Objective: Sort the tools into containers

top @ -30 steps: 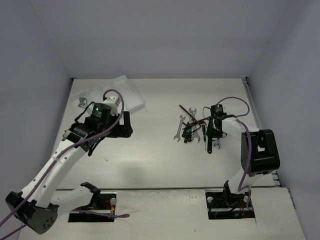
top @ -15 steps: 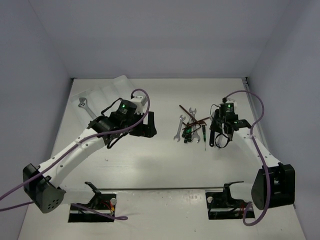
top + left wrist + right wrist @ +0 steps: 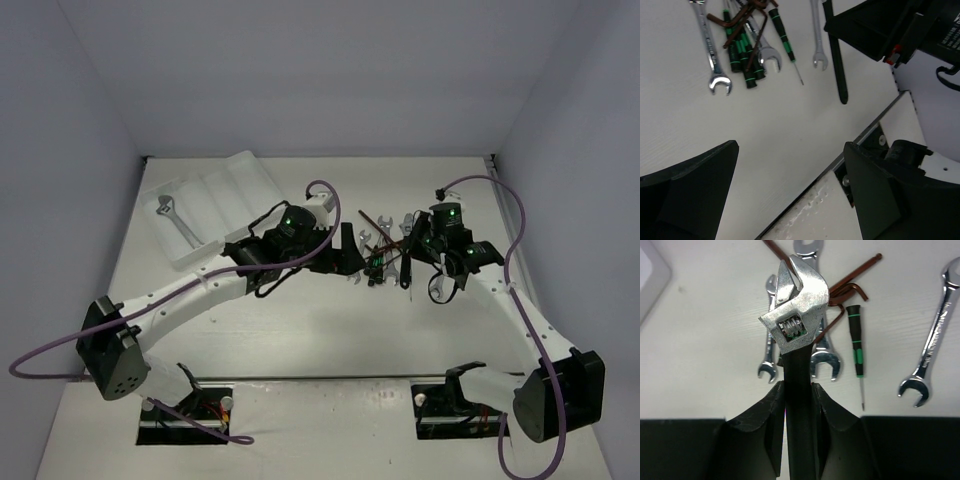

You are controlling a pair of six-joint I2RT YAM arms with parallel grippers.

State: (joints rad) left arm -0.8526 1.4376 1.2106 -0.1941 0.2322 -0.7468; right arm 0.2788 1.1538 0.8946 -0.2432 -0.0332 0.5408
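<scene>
My right gripper [image 3: 798,387] is shut on the handle of the black-handled adjustable wrench [image 3: 797,315], holding it above the pile; its silver head points away from me. In the top view the right gripper [image 3: 420,252] holds the wrench [image 3: 407,268] at the pile's right side. Under it lie open-end wrenches [image 3: 930,360], dark brown hex keys [image 3: 850,280] and a green-marked screwdriver [image 3: 856,350]. My left gripper [image 3: 350,250] hovers open at the pile's left edge, and in the left wrist view the left gripper [image 3: 791,146] has bare table between its fingers. The white tray [image 3: 240,175] holds a silver adjustable wrench [image 3: 175,218].
In the left wrist view, several screwdrivers [image 3: 742,55] and an open-end wrench [image 3: 710,45] lie ahead of my left fingers. The two arms are close together over the pile. The table's near edge [image 3: 860,140] and the right arm's base show behind.
My left arm has swung from the tray to the right, over to the pile, uncovering the tray. My right arm has risen, lifting the black-handled wrench.
</scene>
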